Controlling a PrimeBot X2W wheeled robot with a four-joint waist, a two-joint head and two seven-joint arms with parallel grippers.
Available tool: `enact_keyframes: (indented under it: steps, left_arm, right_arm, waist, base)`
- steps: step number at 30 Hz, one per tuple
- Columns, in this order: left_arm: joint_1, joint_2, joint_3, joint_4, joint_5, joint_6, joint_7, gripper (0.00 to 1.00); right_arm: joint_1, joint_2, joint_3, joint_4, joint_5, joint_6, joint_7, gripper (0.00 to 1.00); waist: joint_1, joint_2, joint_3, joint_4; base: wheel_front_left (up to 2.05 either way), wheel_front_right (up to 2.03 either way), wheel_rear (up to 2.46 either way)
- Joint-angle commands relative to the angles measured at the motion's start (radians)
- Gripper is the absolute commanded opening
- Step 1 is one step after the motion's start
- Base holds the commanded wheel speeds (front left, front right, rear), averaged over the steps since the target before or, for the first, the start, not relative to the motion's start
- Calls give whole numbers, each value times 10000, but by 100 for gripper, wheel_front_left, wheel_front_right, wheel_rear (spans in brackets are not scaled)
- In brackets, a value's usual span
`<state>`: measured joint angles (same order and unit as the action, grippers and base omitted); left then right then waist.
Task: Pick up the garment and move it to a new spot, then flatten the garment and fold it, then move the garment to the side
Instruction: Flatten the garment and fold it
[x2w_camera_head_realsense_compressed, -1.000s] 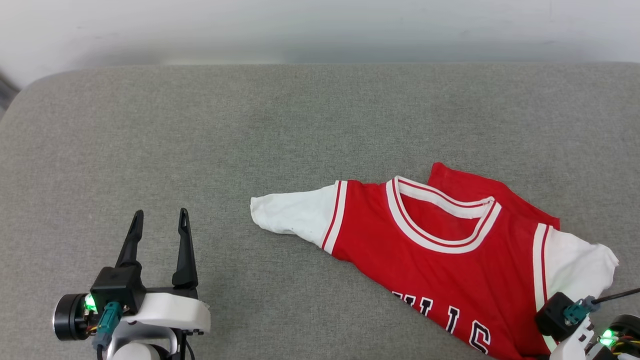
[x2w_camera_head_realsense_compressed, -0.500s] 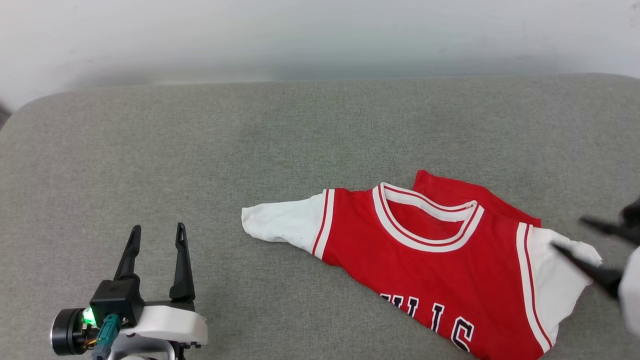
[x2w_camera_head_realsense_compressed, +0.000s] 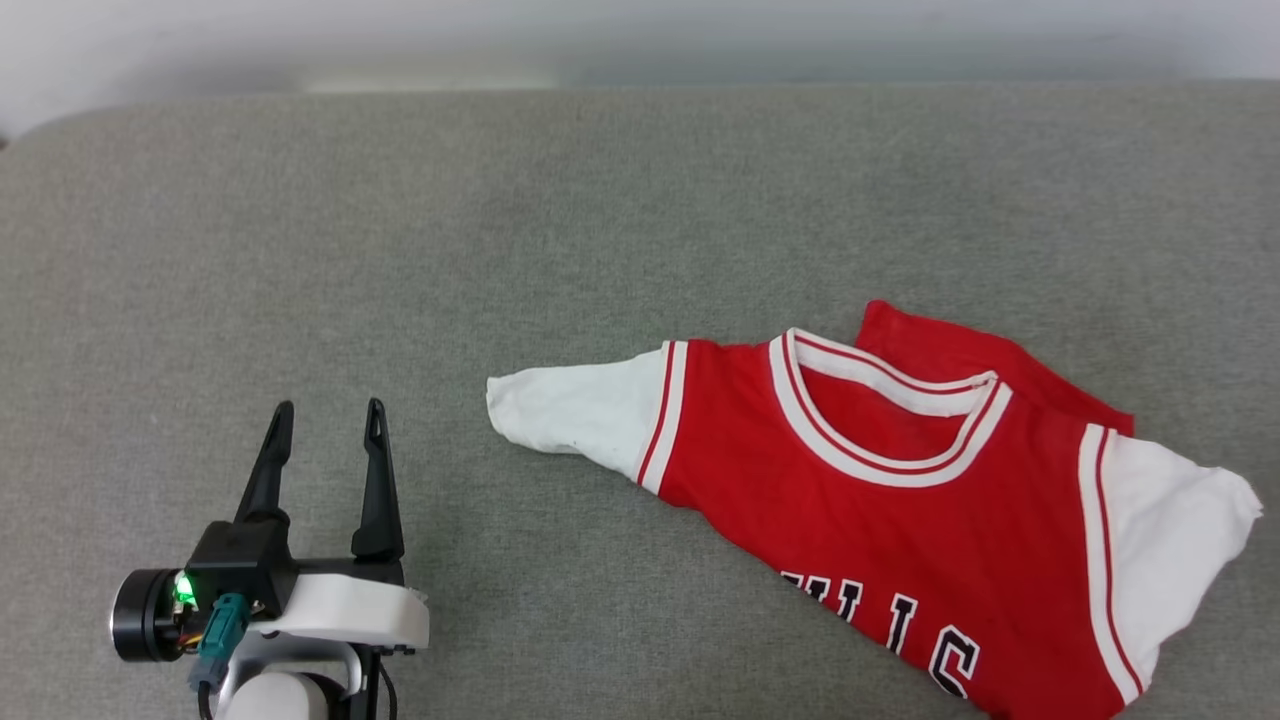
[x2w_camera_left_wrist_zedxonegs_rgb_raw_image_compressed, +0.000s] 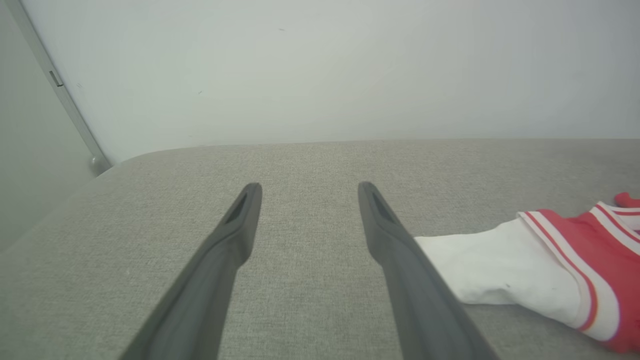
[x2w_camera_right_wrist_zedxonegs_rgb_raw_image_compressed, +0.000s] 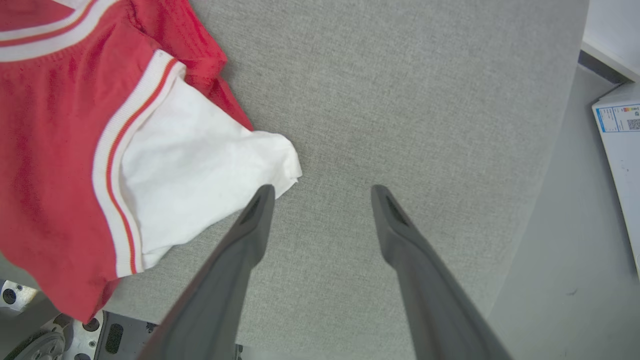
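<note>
Right claw is the one that changed: a second ago it was down at the jersey's near right corner, right by the white sleeve, and now it's let go and lifted off. Heads up, my head camera shifted too, so don't read the jersey's small jump in the head view as it actually sliding.

Right now the right claw's two fingers are spread wide with nothing between them. Through the right wrist cam they hang over bare grey cushion, just beside the right sleeve. One fingertip overlaps the sleeve's corner in that view, but I honestly can't tell if it's touching the cloth or just above it.

Left claw is wide apart as well and empty, sitting at the lower left of the head view and pointing away from me. It's near the left sleeve but clear of it, with a strip of cushion in between.

The jersey itself lies front side up on the cushion, off to my right, collar towards the far side. It's slanted, with both white sleeves out to the sides and a bit of red bunched up behind the collar. The black letters run down towards the bottom edge of the head view, where the lower part gets cut off. Over on the right wrist cam there's pale floor past the cushion's edge and a white box with a printed label.
</note>
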<state>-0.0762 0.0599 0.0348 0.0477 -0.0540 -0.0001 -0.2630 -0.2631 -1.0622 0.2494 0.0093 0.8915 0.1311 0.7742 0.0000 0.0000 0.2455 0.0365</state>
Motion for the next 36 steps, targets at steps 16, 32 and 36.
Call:
enact_keyframes:
  steps: [16,32,36]
  left_arm:
    - [-867,-21,-80,-59,79,-68,-26,100]
    - [-1248,657,170,69,314,-327,-26,100]
    - [-1911,1096,67,214,294,-618,59,100]
  right_arm:
    - [-388,2184,1866,2411,-749,10,256,99]
    - [-861,868,825,973,-373,-8,-2232,0]
    - [-212,678,170,81,-505,-7,-2646,0]
  waist:
    - [0,0,1502,445]
    - [0,0,2,-275]
    - [0,0,-157,-387]
  base:
    - [0,0,0]
    - [0,0,0]
    - [0,0,0]
